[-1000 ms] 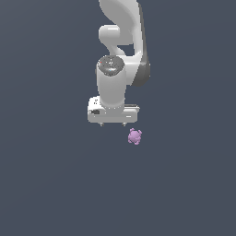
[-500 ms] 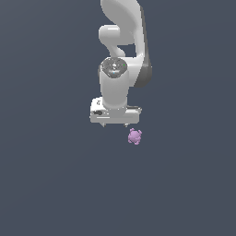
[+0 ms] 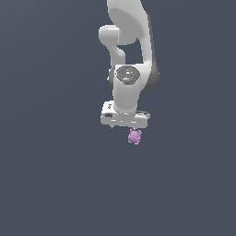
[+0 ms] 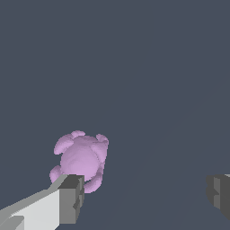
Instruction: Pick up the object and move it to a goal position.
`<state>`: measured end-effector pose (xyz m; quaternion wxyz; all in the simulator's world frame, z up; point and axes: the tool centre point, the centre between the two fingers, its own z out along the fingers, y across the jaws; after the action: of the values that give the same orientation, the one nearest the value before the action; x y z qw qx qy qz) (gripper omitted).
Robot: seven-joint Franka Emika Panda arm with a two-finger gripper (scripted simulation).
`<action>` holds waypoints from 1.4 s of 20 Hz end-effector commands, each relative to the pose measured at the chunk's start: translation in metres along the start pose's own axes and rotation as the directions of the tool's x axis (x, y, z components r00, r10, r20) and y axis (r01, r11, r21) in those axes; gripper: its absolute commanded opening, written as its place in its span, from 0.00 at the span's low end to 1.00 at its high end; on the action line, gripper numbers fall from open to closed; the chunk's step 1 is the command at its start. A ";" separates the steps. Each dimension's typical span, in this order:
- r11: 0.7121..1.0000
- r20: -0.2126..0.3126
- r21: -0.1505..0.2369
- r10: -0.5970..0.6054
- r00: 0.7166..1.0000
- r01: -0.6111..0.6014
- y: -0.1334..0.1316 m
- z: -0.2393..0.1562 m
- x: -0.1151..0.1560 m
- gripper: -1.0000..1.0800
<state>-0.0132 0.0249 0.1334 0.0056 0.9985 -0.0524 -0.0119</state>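
Fingers [image 4: 72, 197] of the white two-finger gripper [image 4: 143, 195] stand wide apart in the wrist view, one grey pad near each side of the frame with mostly bare floor between them. Neither pad is closed on anything. The small pink-purple lumpy object [image 4: 81, 158], a rounded blob with short knobs round its edge, lies only partly in that gap: it sits just off the tip of one finger, partly hidden behind it, reaching past the inner edge of that pad.

In the exterior view the gripper [image 3: 125, 125] hangs low over the plain dark grey floor [image 3: 55, 184], and the object [image 3: 134, 136] shows just below its edge, towards the exterior view's right end of the hand. Whether the fingertip touches the blob cannot be told.

So the coming move seems to turn on a sideways offset: the hand would need to shift along its opening axis towards the blob until it is centred between the pads. The blob is roughly round, so no axis favours one grasp angle.
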 end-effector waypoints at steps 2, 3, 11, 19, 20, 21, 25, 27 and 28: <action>0.999 -0.007 0.004 0.052 0.999 -0.052 -0.020 0.013 -0.004 0.96; 0.998 -0.008 0.005 0.066 0.998 -0.066 -0.026 0.016 -0.005 0.96; 0.989 -0.018 0.013 0.149 0.989 -0.149 -0.056 0.036 -0.013 0.96; 0.984 -0.020 0.016 0.176 0.984 -0.176 -0.066 0.043 -0.017 0.96; 0.985 -0.020 0.016 0.173 0.985 -0.173 -0.065 0.042 -0.017 0.96; 0.985 -0.020 0.016 0.173 0.985 -0.173 -0.065 0.043 -0.017 0.96; 0.985 -0.020 0.016 0.174 0.985 -0.174 -0.065 0.051 -0.017 0.96; 0.985 -0.020 0.016 0.175 0.984 -0.174 -0.065 0.059 -0.017 0.96; 0.985 -0.020 0.016 0.175 0.984 -0.174 -0.066 0.064 -0.017 0.96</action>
<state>-0.0241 0.0912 0.0761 -0.0001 0.9902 -0.1395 0.0002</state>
